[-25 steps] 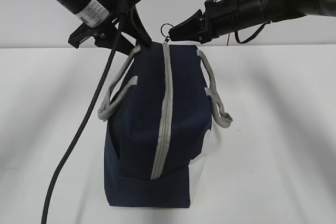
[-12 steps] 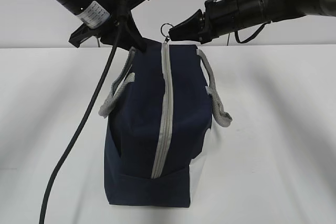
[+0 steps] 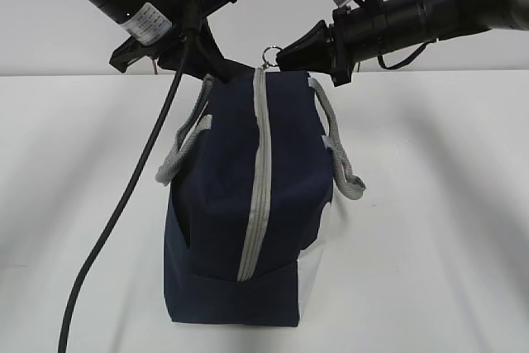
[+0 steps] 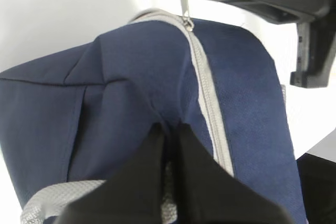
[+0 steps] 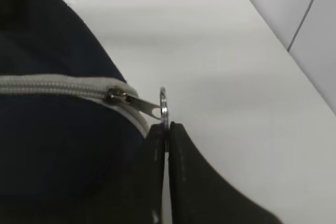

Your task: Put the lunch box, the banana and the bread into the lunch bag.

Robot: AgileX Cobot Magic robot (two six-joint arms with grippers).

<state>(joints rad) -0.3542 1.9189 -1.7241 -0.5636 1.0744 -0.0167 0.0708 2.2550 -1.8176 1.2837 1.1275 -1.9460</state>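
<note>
The navy lunch bag stands upright on the white table, its grey zipper closed along the top and down the near side. My left gripper is shut on a fold of the bag's navy fabric just left of the zipper, by a grey handle. My right gripper is shut on the metal ring pull at the top end of the zipper. The lunch box, the banana and the bread are out of view.
Grey strap handles hang on both sides of the bag. A black cable drops from the left arm to the table left of the bag. A pale wall stands behind.
My left gripper has shut on the bag's top fabric. The right gripper has shifted slightly to the right with the ring pull, which sits a little lower.
</note>
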